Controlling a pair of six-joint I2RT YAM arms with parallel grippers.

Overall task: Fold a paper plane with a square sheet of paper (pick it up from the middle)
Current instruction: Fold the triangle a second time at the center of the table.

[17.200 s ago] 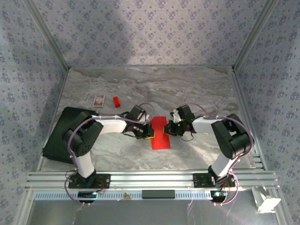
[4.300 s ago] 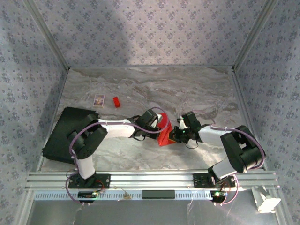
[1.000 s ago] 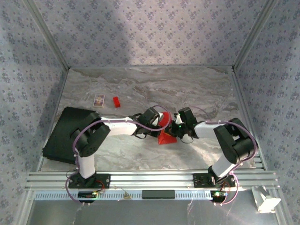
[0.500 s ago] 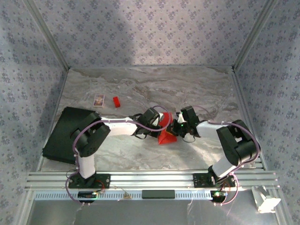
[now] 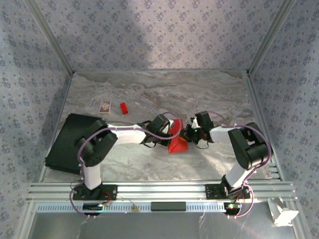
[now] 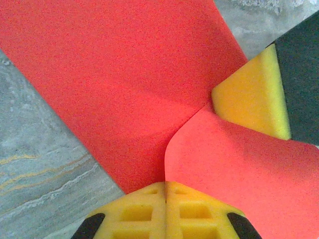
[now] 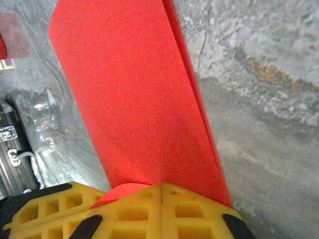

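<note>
Your left gripper [image 6: 165, 188] is clamped shut on the square sheet of paper [image 6: 114, 84], its yellow fingers [image 6: 134, 214] pressed together where the red edge meets their seam. Your right gripper [image 7: 162, 191] is closed on the same sheet, which runs away from its tips as a folded band over the marble table [image 7: 259, 114]. From above, the paper lies mid-table between both grippers. Well off to the rear left sit a small red block [image 5: 123, 107] and a patterned card [image 5: 104, 106], near each other
</note>
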